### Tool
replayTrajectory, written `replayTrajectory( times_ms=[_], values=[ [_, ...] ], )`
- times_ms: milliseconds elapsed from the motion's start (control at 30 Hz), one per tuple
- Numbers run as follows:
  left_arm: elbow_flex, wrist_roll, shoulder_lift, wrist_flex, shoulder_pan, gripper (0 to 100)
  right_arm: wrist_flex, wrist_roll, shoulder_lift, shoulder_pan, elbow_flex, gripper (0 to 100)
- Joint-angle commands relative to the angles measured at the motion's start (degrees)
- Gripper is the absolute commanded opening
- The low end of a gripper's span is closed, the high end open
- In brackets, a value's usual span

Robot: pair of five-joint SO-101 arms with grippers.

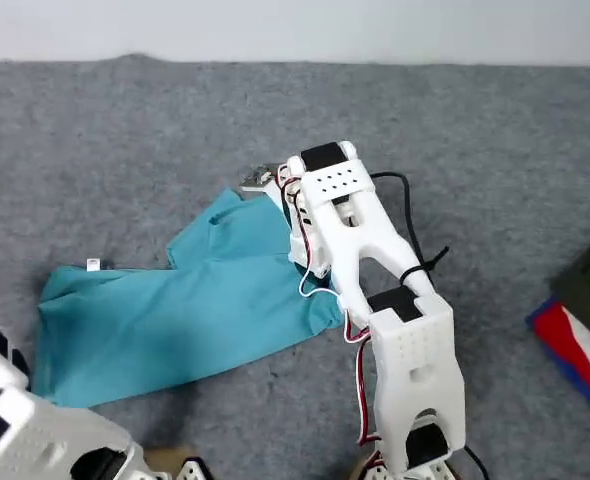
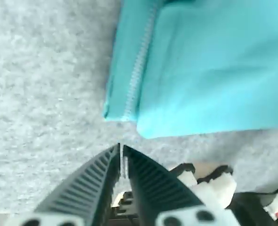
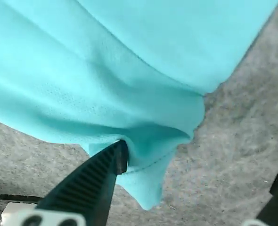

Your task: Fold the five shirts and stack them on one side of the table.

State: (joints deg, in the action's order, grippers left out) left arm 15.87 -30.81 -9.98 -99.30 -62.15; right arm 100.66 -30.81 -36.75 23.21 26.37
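Left hand pressed together beside the teal short-sleeved shirt on grey felt surface — right hand apart, one finger touching cloth.

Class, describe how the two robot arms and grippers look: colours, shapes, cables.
The right arm is blocky white plastic with black motors and grids of small holes; red, white and black wires and a black cable run along it. The left arm is white and black too. The left gripper has black, ribbed, tapering fingers; the right gripper's finger matches.

Teal shirt lies half-folded, rumpled; another shirt far right.
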Motion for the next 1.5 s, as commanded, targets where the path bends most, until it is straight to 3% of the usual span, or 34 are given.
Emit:
replayTrajectory(
  times_ms=[0,200,400,500,700,900,1067,1300,1467],
  values=[
    [3.1,-2.3,4.0,-1.4,0.1,1,1.9,0.4,0.4,-0.1,0.4,46.4],
    [2.7,-1.8,4.4,-1.3,5.0,2,2.2,0.6,1.1,0.3,1.5,46.6],
    [3.1,7.0,4.0,-1.4,7.4,2,1.8,0.6,5.8,1.2,13.2,46.6],
    [3.1,9.5,4.0,-1.3,10.0,8,1.6,0.6,2.7,1.3,18.3,46.5],
    [4.2,22.2,4.0,-1.4,16.7,21,2.2,3.2,-5.3,1.2,22.9,49.2],
    [12.4,22.1,2.8,0.1,24.5,22,2.1,3.2,-6.8,3.1,26.5,57.8],
    [10.9,20.4,-4.0,0.6,24.5,19,2.1,3.2,-8.0,1.5,26.5,57.8],
    [6.8,16.4,-21.3,0.2,24.4,1,2.2,3.2,-7.9,-2.0,26.5,57.8],
    [3.1,16.4,-27.5,-1.3,19.2,1,2.2,3.2,-8.0,-3.7,26.5,57.8]
  ],
)
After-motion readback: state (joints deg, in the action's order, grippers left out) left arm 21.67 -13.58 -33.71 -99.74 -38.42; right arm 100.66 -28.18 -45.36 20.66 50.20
